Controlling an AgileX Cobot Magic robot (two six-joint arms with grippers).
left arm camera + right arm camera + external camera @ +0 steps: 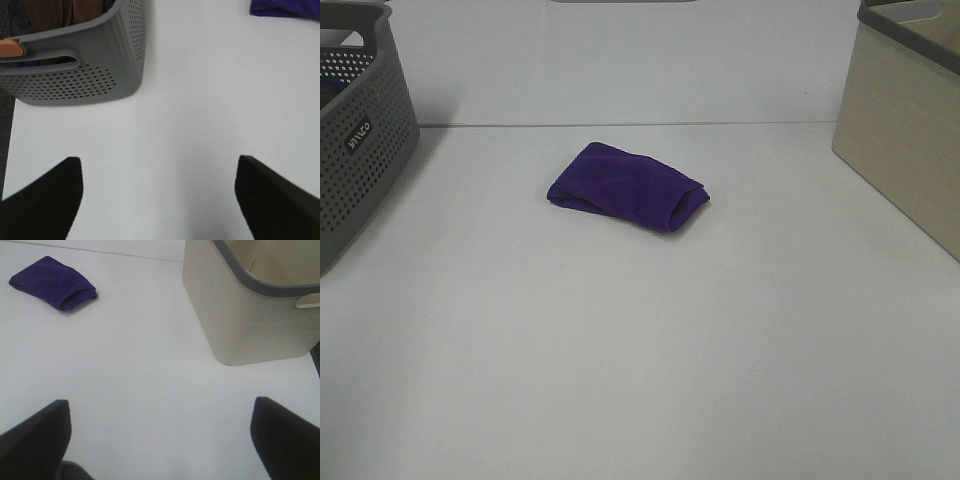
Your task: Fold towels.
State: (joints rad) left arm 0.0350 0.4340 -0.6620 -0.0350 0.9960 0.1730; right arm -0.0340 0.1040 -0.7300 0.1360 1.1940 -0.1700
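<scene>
At the far left of the high view stands a grey perforated basket (360,120), its wall pierced with rows of small holes and bearing a small black label; it rests on the white tabletop (640,360) and is cut off by the frame edge. In the left wrist view the same basket shows a slotted handle, an orange-brown object at its rim and dark contents inside that cannot be identified; the left end effector (159,200) hangs above bare tabletop with its two dark fingers (45,200) spread wide, nothing between them. Near the middle of the high view, towards the back of the tabletop, lies the towel (626,187); it is deep purple, folded into a compact bundle with a rolled, looped end facing right, and it sits well apart from both containers. No tag can be made out on it. The left wrist view catches only one purple edge of the towel at the border of the frame. At the far right stands a beige bin (905,120) with a grey rim, also resting on the tabletop. In the right wrist view the right end effector (160,440) hovers over bare tabletop, fingers apart and empty; the towel lies well away from it and the bin stands nearer.
</scene>
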